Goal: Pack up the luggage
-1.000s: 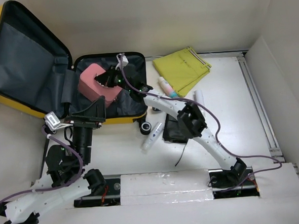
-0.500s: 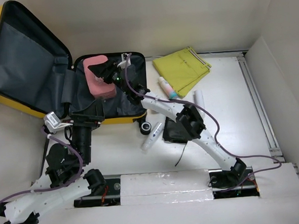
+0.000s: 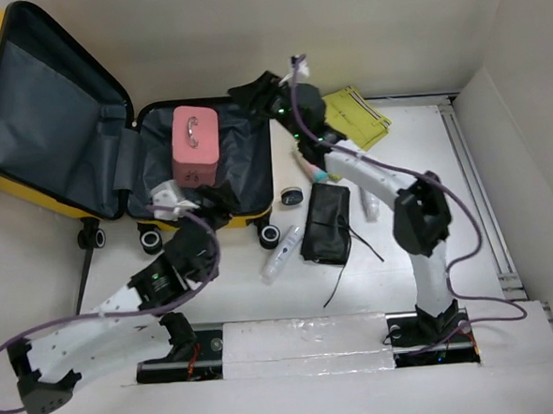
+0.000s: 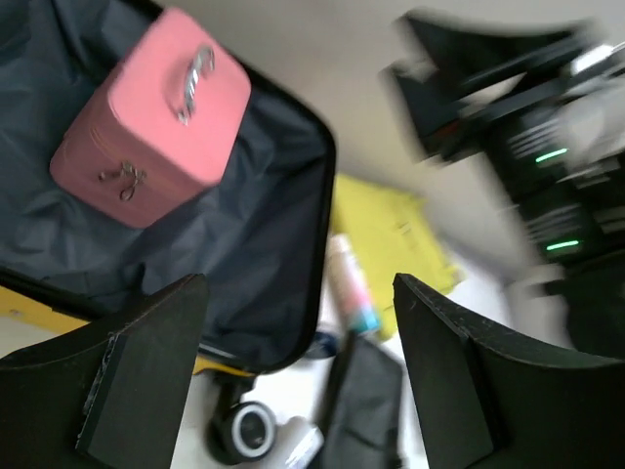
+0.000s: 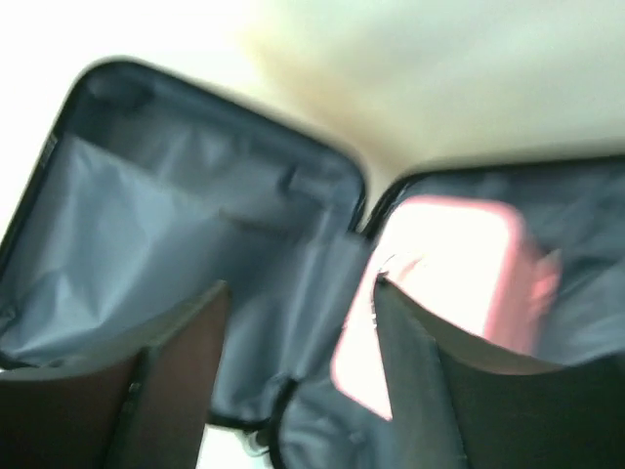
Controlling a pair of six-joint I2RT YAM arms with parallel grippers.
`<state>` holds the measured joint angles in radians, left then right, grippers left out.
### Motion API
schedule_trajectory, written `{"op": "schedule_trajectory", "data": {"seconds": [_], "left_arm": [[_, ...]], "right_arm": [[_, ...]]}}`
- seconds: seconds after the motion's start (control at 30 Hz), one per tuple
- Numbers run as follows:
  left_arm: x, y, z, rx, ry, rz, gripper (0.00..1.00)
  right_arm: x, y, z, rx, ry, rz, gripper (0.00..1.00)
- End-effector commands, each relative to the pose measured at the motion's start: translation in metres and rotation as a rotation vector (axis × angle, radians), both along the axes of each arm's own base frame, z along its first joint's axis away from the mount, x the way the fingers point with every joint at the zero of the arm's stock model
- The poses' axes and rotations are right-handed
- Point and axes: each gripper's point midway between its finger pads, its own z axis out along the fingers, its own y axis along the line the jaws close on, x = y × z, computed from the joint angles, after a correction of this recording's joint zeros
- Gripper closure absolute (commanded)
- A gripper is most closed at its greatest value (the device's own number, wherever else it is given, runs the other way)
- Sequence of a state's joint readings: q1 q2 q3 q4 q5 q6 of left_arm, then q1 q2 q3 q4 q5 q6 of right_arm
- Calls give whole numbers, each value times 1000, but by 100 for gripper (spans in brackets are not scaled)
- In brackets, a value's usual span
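The luggage lies open, its yellow shell showing at the edges and dark grey lining inside. A pink case with a metal handle stands in the right half; it also shows in the left wrist view and, blurred, in the right wrist view. My right gripper hovers over the back right corner of that half, open and empty. My left gripper is at the front rim of the same half, open with nothing between its fingers.
A yellow folded cloth lies at the back right, partly under the right arm. A black pouch, a white tube, a small dark jar and a pink-and-blue tube lie right of the luggage. A caster wheel is near the front rim.
My right gripper let go of the pink case, which now stands in the luggage, and drew back up and to the right. My left arm swung right along the front rim.
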<state>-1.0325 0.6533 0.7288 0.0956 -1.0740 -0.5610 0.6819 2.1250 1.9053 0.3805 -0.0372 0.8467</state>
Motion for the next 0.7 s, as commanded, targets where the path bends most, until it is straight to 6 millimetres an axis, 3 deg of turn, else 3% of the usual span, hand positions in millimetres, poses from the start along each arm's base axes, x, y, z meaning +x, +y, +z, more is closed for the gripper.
{"op": "schedule_trajectory", "data": {"seconds": [0.0,0.03,0.07,0.1,0.13,0.17,0.2,0.23,0.27,0.3,0.33,0.37,0.4,0.43,0.47,0.5,0.57,0.63,0.67], "left_arm": [[10,-11,-1,58,24,21,28],[13,-16,3,54,9,22,28],[17,-16,3,74,9,34,28],[19,-18,5,105,10,35,28],[31,-19,-1,148,30,51,31],[40,-21,0,150,31,44,31],[51,-40,1,159,29,-69,31],[80,-26,1,175,53,-37,31],[93,-25,-2,174,80,-62,31],[105,-24,-2,164,93,-87,31],[118,-17,14,141,76,-62,31],[141,5,-1,147,128,0,31],[152,12,-2,119,136,6,31],[162,8,-4,105,146,-52,32],[182,21,-7,108,175,-24,32],[187,24,-15,122,222,-14,34],[202,27,-9,139,231,26,36],[207,26,-9,162,238,24,36],[210,24,0,171,228,14,36]], "right_arm": [[-10,-49,37,-74,-143,-71,37],[-17,-65,51,-98,-177,-92,59],[-17,-75,45,-131,-167,-105,72],[-15,-88,25,-179,-141,-122,78],[-20,-92,19,-208,-140,-123,82],[-28,-108,25,-243,-162,-141,92],[-29,-120,21,-262,-157,-163,95],[-34,-130,-13,-314,-102,-162,95],[-46,-146,-3,-314,-122,-178,95],[-51,-157,-11,-324,-108,-189,95],[-56,-173,-44,-363,-51,-192,93],[-65,-179,-51,-370,-42,-181,92],[-84,-185,-38,-345,-65,-164,86],[-95,-188,-42,-347,-64,-150,82],[-111,-187,-63,-383,-50,-133,77],[-127,-192,-50,-399,-100,-141,68],[-151,-187,-71,-466,-86,-110,60],[-168,-189,-71,-482,-116,-91,55],[-176,-187,-75,-484,-116,-75,53]]}}
